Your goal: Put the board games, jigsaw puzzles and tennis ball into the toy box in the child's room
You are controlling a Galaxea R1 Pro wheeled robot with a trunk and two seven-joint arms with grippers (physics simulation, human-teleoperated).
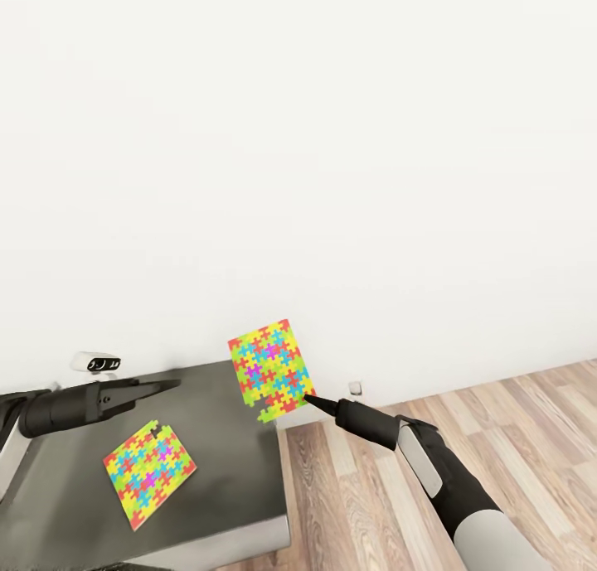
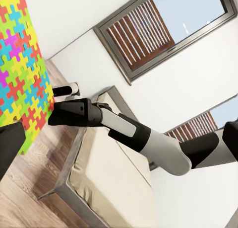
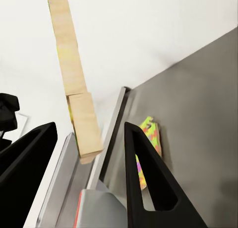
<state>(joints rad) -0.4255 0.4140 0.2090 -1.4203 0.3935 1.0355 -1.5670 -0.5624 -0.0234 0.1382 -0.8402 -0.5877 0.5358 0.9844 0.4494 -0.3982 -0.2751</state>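
Right gripper (image 1: 308, 399) pinches one puzzle (image 1: 271, 370) by its lower corner, held upright in the air past the dark top's (image 1: 232, 471) edge, by the wall. Second puzzle (image 1: 148, 473) lies flat on the dark top. Left gripper (image 1: 170, 384) hovers over the top, fingers wide open, holding nothing.

Two jigsaw puzzles carry the same pattern of interlocking pieces in bright yellow, green, red, blue, orange and pink: the raised puzzle (image 1: 271, 370) and the flat puzzle (image 1: 149, 473). The desk (image 1: 224, 463) is dark grey with a paler grey edge. The wall (image 1: 332, 140) is plain white, and the floor (image 1: 497, 438) shows light brown wood planks. The right arm (image 1: 464, 492) is black with a pale grey sleeve; the left arm (image 1: 66, 407) is black.
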